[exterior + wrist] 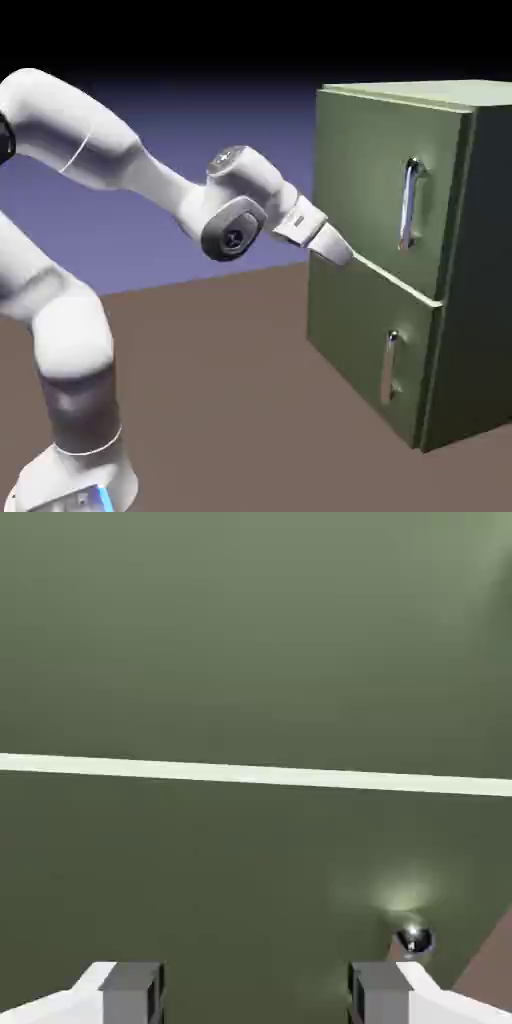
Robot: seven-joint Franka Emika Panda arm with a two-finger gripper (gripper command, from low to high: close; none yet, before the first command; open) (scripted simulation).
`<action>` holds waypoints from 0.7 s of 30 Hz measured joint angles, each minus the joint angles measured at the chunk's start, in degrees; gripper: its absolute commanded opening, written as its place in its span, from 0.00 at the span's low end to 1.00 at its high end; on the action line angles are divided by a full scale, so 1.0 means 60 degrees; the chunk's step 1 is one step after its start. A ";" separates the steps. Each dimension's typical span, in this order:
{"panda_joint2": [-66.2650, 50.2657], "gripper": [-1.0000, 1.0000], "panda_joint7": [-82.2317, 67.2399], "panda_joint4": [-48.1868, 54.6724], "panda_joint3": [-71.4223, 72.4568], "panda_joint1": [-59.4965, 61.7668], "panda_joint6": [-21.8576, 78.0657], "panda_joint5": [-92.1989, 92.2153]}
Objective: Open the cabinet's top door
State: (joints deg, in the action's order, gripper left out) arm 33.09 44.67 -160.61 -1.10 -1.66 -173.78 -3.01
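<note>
— How do the jaws [256, 994] stand?
— Well apart. In the hand view one grey fingertip shows on each side of the bottom edge, with a wide gap between them.
— Holding something?
— Nothing. Only the dark green front shows between them. Whether a tip touches that front, I can't tell.
— And where's the top door [385, 190]?
— On the exterior view's right, the upper and taller panel of the olive-green cabinet [475, 290]. It's shut, flush with the front.
— Which way does it point?
— Its face looks toward the arm [165, 190], to the exterior view's left and partly toward the camera. The panel stands upright, its long axis running up and down.
— Its handle?
— The long silver handle [408, 204] is upright too, near the door's edge on the exterior view's right. The hand is near the door's lower edge, well apart from that handle.
— What about below?
— A pale seam [256, 775] divides the two doors, crossing the hand view almost level. Under it is the lower door [365, 335], also shut, with a shorter upright silver handle [389, 368]. The cabinet rests on the brown tabletop [220, 400].
</note>
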 measured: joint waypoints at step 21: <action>0.1258 0.50 0.6426 0.1143 -0.3202 -0.2824 0.0668 -0.8721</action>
State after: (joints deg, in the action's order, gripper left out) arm 40.64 83.22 -153.75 -20.32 -18.60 -169.77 -55.33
